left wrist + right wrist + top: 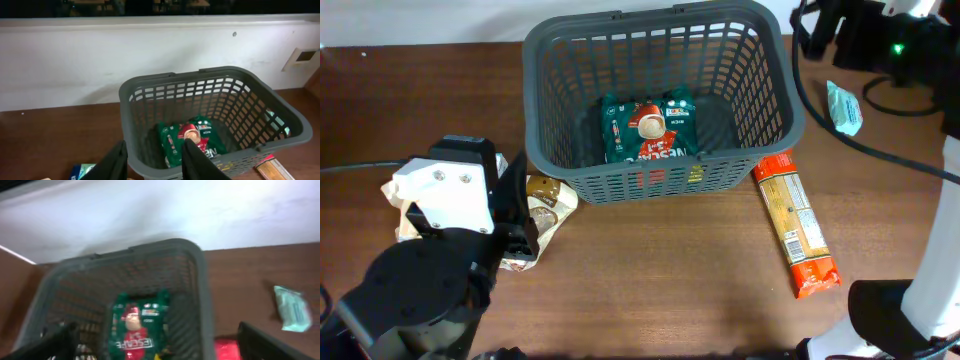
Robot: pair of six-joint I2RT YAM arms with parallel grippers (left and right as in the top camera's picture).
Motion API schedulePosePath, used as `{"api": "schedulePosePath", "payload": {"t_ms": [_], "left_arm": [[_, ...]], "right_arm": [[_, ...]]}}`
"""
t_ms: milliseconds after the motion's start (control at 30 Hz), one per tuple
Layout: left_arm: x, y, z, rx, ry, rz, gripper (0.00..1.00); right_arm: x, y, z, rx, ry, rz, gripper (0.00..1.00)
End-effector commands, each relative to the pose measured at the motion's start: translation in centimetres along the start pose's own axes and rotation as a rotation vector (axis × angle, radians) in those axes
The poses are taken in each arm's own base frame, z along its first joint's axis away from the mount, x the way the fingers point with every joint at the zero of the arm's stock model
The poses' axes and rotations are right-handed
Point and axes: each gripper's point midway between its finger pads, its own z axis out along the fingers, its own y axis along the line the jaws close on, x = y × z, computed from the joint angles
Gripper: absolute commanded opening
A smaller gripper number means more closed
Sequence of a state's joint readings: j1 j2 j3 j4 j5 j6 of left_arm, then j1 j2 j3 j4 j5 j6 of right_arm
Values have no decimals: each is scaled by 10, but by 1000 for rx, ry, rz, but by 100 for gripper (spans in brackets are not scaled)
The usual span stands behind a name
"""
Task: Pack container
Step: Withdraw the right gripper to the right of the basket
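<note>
The left arm (415, 290) is black with a white, screw-fastened cover (445, 195). The right arm (935, 280) has white links, black joints and a green light (897, 48).

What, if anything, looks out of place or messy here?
Nothing looks spilled or damaged. The green packet lies inside the container. Others outside it include an orange packet by its right side, a pale blue packet farther right, and a tan packet at its left front corner.
</note>
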State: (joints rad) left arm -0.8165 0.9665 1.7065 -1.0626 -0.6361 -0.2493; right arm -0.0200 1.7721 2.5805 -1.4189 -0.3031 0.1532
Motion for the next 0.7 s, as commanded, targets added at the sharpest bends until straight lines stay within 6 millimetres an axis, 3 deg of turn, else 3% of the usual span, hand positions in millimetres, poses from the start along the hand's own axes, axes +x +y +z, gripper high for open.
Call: {"api": "schedulePosePath", "payload": {"t_ms": [0,67,200,433,667], "left_arm": [[-3,3,-1,-11,-8,15,29],[-3,2,-1,-6,-7,15,29],[-2,-1,-1,13,-1,16,29],[1,-5,-1,36,9,19,29],[2,-5,-1,34,16,24,30]], "right_arm": [[2,-12,-6,45,7,-96,100],[15,-17,-6,67,63,-161,99],[46,-47,-10,222,199,-137,99],[75,-63,-2,221,321,-114,99],[129,-90,7,252,423,-112,99]]}}
